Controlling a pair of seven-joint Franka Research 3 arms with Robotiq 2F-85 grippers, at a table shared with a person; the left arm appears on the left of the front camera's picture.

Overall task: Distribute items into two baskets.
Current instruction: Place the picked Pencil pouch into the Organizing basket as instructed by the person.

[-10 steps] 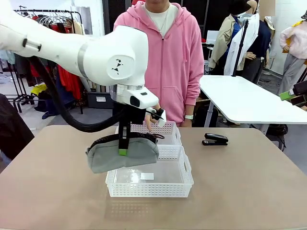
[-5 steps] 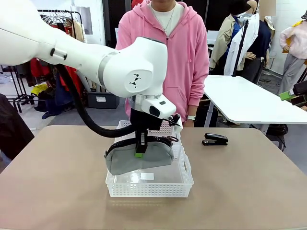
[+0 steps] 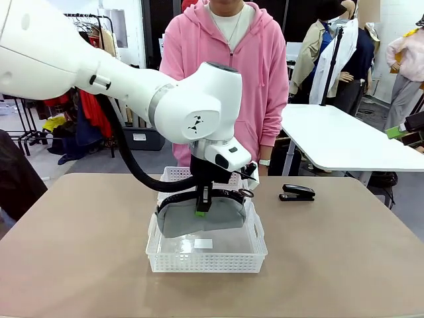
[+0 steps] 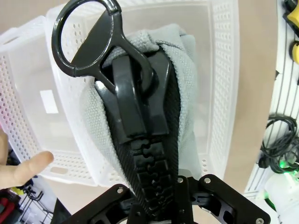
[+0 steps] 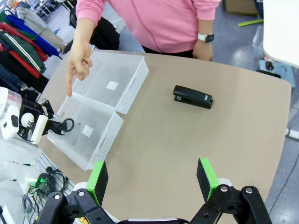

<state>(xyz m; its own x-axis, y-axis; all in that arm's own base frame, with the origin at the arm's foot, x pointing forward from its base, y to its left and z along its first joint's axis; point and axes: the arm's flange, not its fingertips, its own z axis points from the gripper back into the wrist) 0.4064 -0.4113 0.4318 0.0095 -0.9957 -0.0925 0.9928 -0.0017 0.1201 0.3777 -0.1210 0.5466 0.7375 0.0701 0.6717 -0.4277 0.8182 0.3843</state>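
Observation:
A grey fabric pouch (image 3: 189, 222) with a black ridged strap hangs over the near white basket (image 3: 205, 262), its underside about level with the rim. My left gripper (image 3: 201, 204) is shut on the strap from above. In the left wrist view the strap (image 4: 140, 121) runs up between my fingers, and the grey pouch (image 4: 187, 93) hangs above the basket's lattice wall (image 4: 224, 70). The far basket (image 3: 173, 174) stands right behind the near one. A black stapler (image 3: 297, 192) lies on the table to the right. My right gripper (image 5: 152, 179) is open, high above the stapler (image 5: 192, 96) and the table.
A person in a pink hoodie stands at the far edge, with one hand (image 5: 77, 65) pointing down at the far basket (image 5: 114, 79). A fingertip (image 4: 28, 168) shows beside the baskets. The brown tabletop (image 3: 344, 252) is bare right of the baskets except for the stapler.
My left arm has carried the pouch to the right, from beside the near basket's left edge to over its middle. The stapler and baskets stayed put.

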